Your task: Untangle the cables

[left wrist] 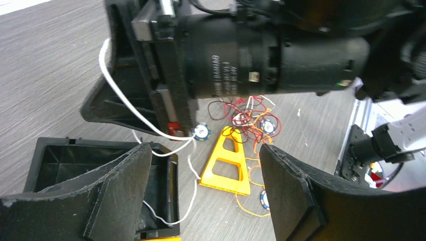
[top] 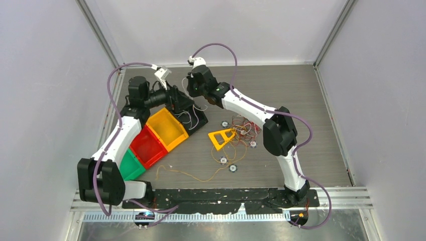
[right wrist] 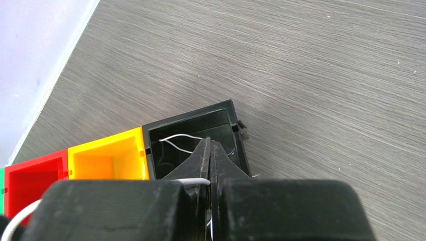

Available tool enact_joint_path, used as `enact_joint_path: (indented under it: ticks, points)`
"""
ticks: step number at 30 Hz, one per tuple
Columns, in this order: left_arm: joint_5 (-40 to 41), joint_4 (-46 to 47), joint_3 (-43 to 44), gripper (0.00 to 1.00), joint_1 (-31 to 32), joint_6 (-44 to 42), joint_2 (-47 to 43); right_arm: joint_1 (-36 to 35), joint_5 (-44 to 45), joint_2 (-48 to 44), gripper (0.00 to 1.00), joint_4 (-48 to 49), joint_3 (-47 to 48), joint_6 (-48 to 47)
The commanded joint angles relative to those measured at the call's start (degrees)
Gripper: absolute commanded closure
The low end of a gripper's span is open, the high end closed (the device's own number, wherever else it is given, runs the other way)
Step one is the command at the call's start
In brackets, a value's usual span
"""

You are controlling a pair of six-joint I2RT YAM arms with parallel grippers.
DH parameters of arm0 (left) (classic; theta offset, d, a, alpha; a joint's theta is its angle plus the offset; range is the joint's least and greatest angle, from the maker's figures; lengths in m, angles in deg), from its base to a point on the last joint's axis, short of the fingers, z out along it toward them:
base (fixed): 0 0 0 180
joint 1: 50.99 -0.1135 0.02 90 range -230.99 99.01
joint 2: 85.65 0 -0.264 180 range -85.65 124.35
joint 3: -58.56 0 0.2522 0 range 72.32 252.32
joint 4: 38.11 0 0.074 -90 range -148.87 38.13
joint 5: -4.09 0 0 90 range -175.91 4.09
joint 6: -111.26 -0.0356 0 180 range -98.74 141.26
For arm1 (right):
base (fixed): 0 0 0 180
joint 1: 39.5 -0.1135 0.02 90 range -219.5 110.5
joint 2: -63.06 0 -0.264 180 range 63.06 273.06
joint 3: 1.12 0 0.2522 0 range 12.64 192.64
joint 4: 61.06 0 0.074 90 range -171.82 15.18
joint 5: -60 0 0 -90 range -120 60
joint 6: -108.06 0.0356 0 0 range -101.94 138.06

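White cable seemingly pinched in clenched right hand; left hand spread wide.

Both the left arm and the right arm pair white link shells with chunky black joint housings, and a thick purple hose loops along each. The left gripper has matte black, wedge-shaped fingers. The right arm's black cylindrical wrist section carries small pale lettering.

Thin white wire: near end vanishes between pressed fingers of right gripper. Open red plastic bin, lower left: bottom hidden behind gripper body.
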Motion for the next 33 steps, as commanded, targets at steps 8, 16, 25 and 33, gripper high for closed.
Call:
enact_joint_path:
  ticks: [8, 16, 25, 33]
  points:
    - [2.3, 15.3, -2.0, 0.49, -0.5, 11.8, 2.4, -1.0, -0.5, -3.4, 0.94, 3.1, -1.5, -0.4]
    - [1.3, 19.4, -0.7, 0.82, -4.0, 18.0, 5.1, -0.9, -2.8, -7.1, 0.95, 6.4, -6.7, -1.5]
    - [-0.8, 16.4, -0.3, 0.49, -4.0, 18.4, 5.9, -1.0, -3.5, -8.1, 0.95, 6.8, -7.1, -1.4]
    - [0.7, 10.2, -0.5, 0.65, -3.1, 14.7, 6.3, -0.9, -4.8, -8.4, 0.95, 7.0, -6.2, -1.0]
